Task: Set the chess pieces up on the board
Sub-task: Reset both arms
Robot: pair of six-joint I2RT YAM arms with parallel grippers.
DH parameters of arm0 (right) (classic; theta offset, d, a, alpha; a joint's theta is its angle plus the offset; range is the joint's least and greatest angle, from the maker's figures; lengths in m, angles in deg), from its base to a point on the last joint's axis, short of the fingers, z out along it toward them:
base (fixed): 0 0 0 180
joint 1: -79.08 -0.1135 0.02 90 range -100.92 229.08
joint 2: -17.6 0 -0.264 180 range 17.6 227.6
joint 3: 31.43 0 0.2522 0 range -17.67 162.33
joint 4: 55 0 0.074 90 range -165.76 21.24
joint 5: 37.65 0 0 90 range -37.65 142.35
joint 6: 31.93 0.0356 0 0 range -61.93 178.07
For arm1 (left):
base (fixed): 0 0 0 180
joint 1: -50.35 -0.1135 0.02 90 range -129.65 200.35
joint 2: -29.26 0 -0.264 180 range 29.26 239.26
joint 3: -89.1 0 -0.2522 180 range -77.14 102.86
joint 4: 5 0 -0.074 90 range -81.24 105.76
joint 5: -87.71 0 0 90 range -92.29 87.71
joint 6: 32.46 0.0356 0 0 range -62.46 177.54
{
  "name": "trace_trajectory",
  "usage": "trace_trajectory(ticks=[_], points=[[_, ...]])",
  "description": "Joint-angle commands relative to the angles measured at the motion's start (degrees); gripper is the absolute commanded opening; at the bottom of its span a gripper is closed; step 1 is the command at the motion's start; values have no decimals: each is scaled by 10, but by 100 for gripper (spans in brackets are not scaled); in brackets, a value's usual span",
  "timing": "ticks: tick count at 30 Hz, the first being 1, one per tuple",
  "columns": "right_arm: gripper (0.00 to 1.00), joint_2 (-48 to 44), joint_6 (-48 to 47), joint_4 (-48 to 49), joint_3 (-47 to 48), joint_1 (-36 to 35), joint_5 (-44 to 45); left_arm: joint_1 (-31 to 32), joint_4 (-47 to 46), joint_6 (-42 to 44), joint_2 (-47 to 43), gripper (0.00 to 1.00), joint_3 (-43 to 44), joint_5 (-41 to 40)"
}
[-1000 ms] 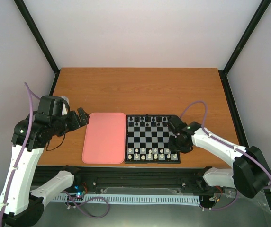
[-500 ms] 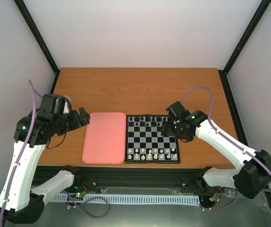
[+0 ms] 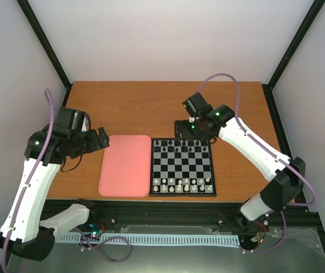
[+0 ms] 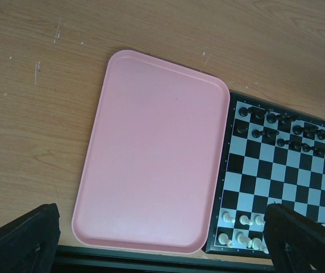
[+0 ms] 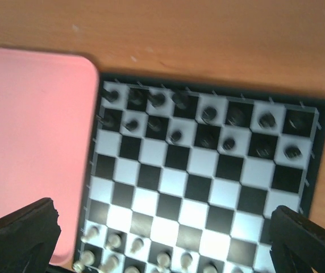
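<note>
The board [image 3: 182, 166] lies right of centre on the table. Black chess pieces [image 3: 180, 147] fill its two far rows and cream-white chess pieces [image 3: 183, 185] fill its two near rows. My right gripper [image 3: 192, 129] hovers over the board's far edge, open and holding nothing. Its wrist view looks down on the board [image 5: 202, 179], the black pieces [image 5: 208, 114] and the white ones [image 5: 134, 247], with the gripper [image 5: 161, 244] spread wide. My left gripper [image 3: 100, 140] hangs left of the board, open and bare. In its view the gripper [image 4: 162, 250] spans the board's [image 4: 282, 170] near left corner.
A plain pink tray [image 3: 125, 165] lies flush against the board's left side; it holds nothing in the left wrist view [image 4: 151, 153]. Bare wooden table [image 3: 151, 108] stretches behind both. Black frame posts stand at the table's far corners.
My right gripper has risen from the board's right edge and swung back to its far edge, opening wide. The left arm has shifted slightly.
</note>
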Motion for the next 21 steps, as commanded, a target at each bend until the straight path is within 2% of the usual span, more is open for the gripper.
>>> trace_trajectory(ticks=[1,5,21], points=[[100,45,-47,-9,93,-15,-3,-4,-15,15,17,100,15,-10],[100,52,-62,5,117,-16,-15,-4,-17,17,26,100,18,-19],[100,38,-94,13,96,-16,-20,-4,-31,23,55,100,18,-25]])
